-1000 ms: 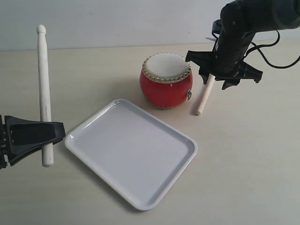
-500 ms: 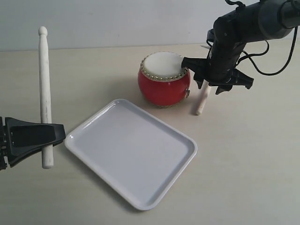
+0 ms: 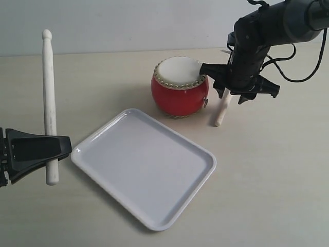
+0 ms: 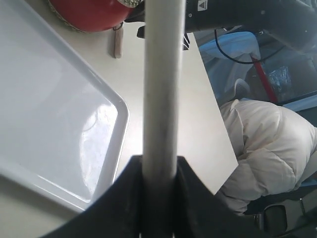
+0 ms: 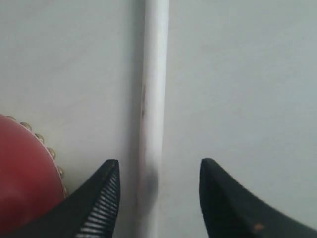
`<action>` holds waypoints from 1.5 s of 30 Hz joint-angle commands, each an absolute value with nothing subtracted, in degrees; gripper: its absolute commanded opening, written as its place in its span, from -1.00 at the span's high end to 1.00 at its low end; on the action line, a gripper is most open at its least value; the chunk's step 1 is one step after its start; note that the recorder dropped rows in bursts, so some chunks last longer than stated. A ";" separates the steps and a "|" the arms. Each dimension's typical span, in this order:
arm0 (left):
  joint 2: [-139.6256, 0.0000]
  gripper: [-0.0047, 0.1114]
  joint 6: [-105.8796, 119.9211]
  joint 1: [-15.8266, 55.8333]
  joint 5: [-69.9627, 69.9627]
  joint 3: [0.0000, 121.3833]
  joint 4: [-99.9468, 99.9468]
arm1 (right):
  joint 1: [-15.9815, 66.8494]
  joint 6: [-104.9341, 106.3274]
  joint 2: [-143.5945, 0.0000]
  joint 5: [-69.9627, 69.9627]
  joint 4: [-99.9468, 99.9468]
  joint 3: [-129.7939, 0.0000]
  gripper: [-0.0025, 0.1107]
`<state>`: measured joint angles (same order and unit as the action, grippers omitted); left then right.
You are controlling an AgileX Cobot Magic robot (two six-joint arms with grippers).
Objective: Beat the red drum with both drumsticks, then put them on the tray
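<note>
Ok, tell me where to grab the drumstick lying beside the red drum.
Grip the drumstick mid-shaft from straight above, fingers straddling its width: it lies flat on the table, with the red drum close on one side.

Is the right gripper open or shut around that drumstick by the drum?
Open: the right gripper has both fingers clear of the drumstick.

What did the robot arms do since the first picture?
The right gripper came down lower over the loose stick lying beside the drum, jaws open on either side, not yet gripping. The drum seems nudged slightly left. The left gripper holds its upright stick as before; the tray has not moved.
</note>
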<state>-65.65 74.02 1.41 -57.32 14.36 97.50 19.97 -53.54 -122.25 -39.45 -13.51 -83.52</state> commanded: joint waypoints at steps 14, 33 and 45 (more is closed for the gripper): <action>-65.39 0.92 73.13 1.26 -57.46 14.60 97.92 | 11.62 -47.39 -120.96 -34.29 -2.21 -83.29 0.10; -65.39 0.92 72.78 1.26 -57.46 14.60 98.06 | 11.39 -37.53 -124.86 -32.92 5.82 -83.29 0.10; -65.39 0.92 72.78 1.26 -57.46 14.60 98.22 | 11.39 -37.16 -124.86 -36.51 5.62 -83.29 0.10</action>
<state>-65.65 73.06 1.41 -57.32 14.36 97.50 11.58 -37.90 -125.06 -35.35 6.08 -83.40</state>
